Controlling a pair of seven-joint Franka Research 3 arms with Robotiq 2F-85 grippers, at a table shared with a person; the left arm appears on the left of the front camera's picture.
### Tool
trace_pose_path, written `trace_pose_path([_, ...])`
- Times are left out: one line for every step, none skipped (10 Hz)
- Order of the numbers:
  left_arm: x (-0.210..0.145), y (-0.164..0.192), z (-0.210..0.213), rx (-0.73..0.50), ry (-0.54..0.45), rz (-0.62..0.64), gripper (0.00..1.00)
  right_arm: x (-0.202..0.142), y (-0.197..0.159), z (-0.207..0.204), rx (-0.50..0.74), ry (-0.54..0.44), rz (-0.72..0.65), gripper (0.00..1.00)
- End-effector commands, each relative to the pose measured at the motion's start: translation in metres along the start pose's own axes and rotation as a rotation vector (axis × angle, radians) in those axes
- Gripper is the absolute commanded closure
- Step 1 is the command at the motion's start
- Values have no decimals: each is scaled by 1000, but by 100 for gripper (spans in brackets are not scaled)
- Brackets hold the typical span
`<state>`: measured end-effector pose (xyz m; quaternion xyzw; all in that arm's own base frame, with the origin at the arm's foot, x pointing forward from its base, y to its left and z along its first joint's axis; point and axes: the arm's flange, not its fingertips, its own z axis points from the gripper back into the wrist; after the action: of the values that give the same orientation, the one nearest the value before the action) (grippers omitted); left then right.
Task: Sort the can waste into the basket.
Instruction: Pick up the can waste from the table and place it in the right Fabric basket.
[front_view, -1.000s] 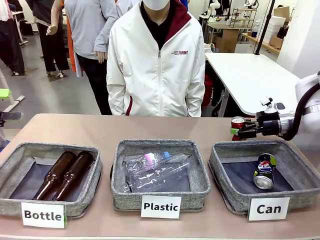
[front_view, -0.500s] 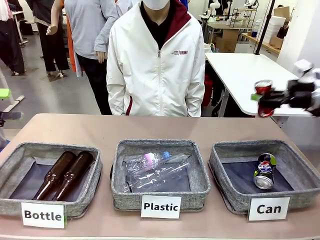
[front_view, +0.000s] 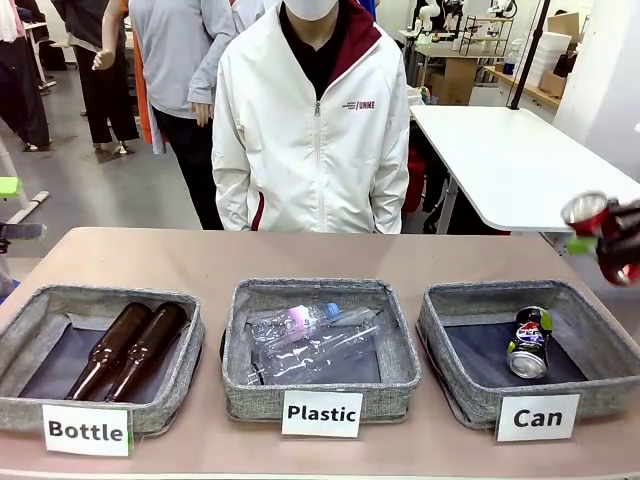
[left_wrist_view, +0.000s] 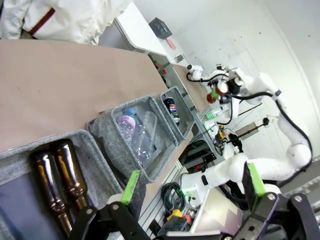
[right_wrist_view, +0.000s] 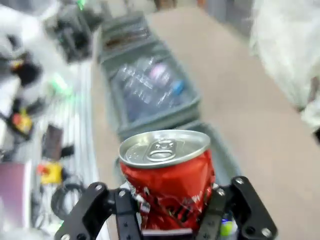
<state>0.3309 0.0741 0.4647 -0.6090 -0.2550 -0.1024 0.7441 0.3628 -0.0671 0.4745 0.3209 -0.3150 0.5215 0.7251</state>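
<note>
A crushed red can (front_view: 584, 211) with a silver top hangs in the air at the far right, above and behind the right rim of the "Can" basket (front_view: 441, 316). My right gripper (front_view: 600, 236) is shut on it. In the right wrist view the red can (right_wrist_view: 169, 176) fills the space between the black fingers (right_wrist_view: 124, 214) of my right gripper (right_wrist_view: 169, 212), over a blurred basket below. A dark blue can (front_view: 528, 343) lies on its side inside the "Can" basket. My left gripper (left_wrist_view: 192, 186) stands open near the "Bottle" basket (left_wrist_view: 95, 150), holding nothing.
The "Plastic" basket (front_view: 236, 350) holds clear plastic bottles in the middle. Two brown glass bottles (front_view: 130, 347) lie in the "Bottle" basket (front_view: 25, 310) at the left. A person in a white jacket (front_view: 315, 130) stands at the far edge. The tan table (front_view: 200, 255) is bare behind the baskets.
My right gripper closed on the red can standing behind the "Can" basket and lifted it up and to the right, near the picture's right edge. The left gripper has not changed.
</note>
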Motion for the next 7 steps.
trace_pose_path([-1,-1,1,2,3,-8,0,-1,23,-25,20,230,104,100])
trace_pose_path([-1,-1,1,2,3,-8,0,-1,19,-42,-11,333,116,100])
trace_pose_path([-1,-1,1,2,3,-8,0,-1,10,-64,-53,459,136,100])
trace_pose_path([-1,-1,1,2,3,-8,0,-1,7,-75,-51,532,150,100])
trace_pose_path([-1,-1,1,2,3,-8,0,1,3,-82,-48,555,143,100])
trace_pose_path([-1,-1,1,2,3,-8,0,3,1,-83,-41,541,128,100])
trace_pose_path([-1,-1,1,2,3,-8,0,4,0,-83,-35,516,104,100])
